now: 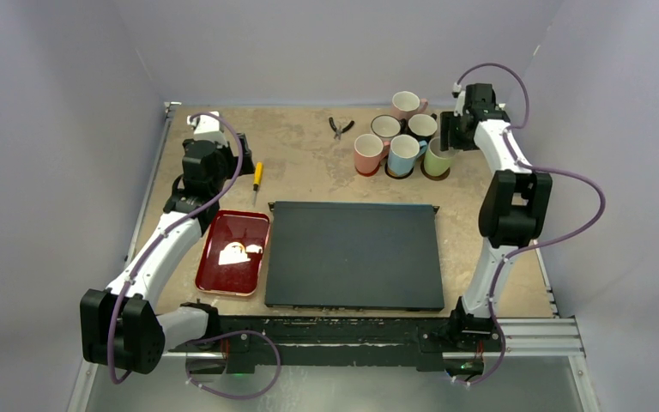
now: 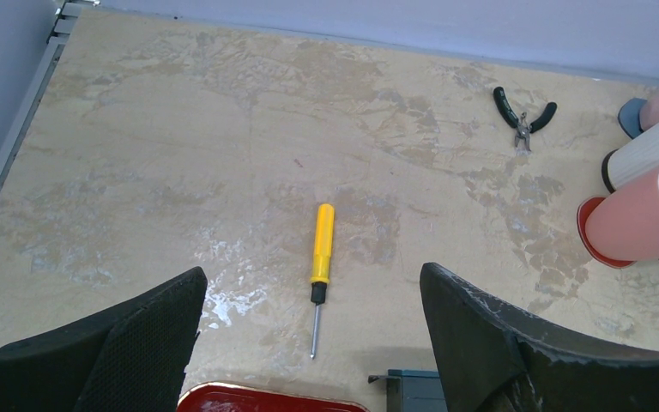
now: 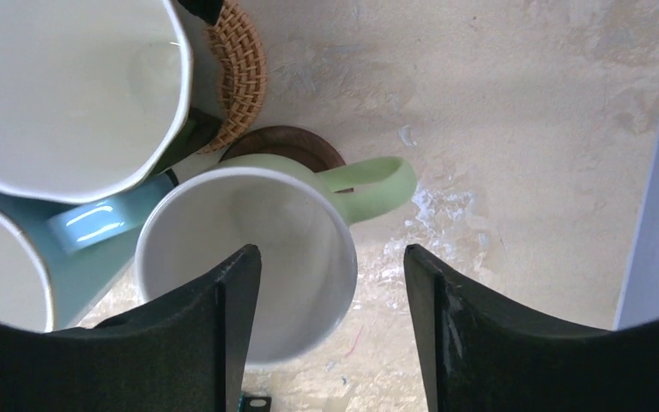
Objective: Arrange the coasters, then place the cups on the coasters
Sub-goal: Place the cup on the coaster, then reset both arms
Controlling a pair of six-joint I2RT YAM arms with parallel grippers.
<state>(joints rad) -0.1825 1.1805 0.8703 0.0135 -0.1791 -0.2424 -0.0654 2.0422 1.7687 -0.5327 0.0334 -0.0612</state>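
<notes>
Six cups stand clustered at the back right on coasters: pale pink (image 1: pixel 407 104), white (image 1: pixel 385 127), black (image 1: pixel 422 127), salmon (image 1: pixel 367 154), light blue (image 1: pixel 403 155) and light green (image 1: pixel 436 158). My right gripper (image 3: pixel 333 253) is open over the green cup (image 3: pixel 257 215); one finger hangs above its inside, the other outside, touching nothing. That cup rests on a dark brown coaster (image 3: pixel 285 139), beside a woven tan coaster (image 3: pixel 242 69). A red coaster (image 2: pixel 585 233) lies under the salmon cup (image 2: pixel 643 215). My left gripper (image 2: pixel 313 270) is open and empty above the table.
A large black mat (image 1: pixel 353 255) lies at the centre front. A red tray (image 1: pixel 210 275) with a white glare on it sits to its left. A yellow screwdriver (image 2: pixel 321 245) lies below my left gripper, and pliers (image 2: pixel 522 116) lie near the back wall.
</notes>
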